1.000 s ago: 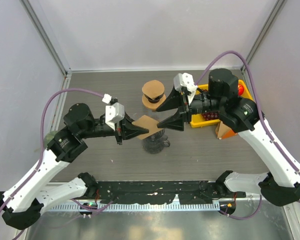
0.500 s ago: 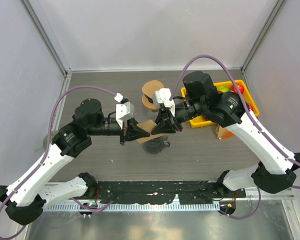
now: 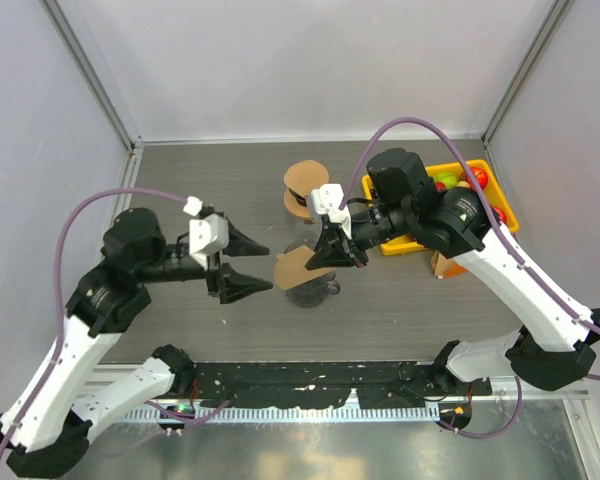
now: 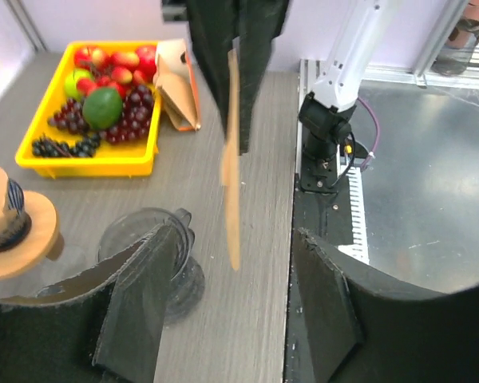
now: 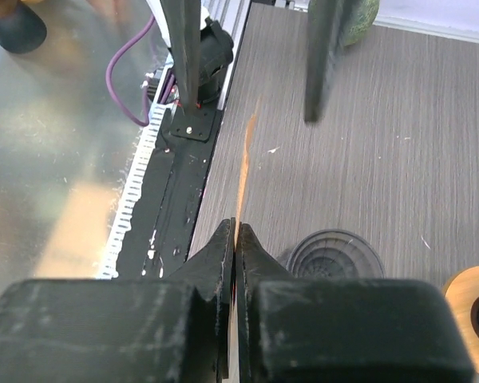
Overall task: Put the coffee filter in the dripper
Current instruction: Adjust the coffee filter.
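Note:
The coffee filter (image 3: 292, 270) is a flat brown paper, seen edge-on in both wrist views (image 4: 232, 159) (image 5: 244, 167). My right gripper (image 3: 322, 262) is shut on its right edge and holds it in the air just above and left of the dripper (image 3: 315, 290). The dripper is a clear ribbed cone standing on the table (image 5: 331, 255) (image 4: 144, 239). My left gripper (image 3: 269, 266) stands open to the left of the filter. Its fingers (image 5: 184, 48) are apart from the paper, which hangs beyond the gap between them (image 4: 239, 235).
A round wooden holder (image 3: 305, 185) stands behind the dripper. A yellow tray (image 3: 392, 247) of fruit sits at the right, with an orange carton (image 3: 442, 262) at its near corner. The table's front edge meets a black rail (image 5: 184, 183).
My left gripper opened, let go of the filter and drew back to the left. My right gripper closed on the filter's other edge and now holds it alone.

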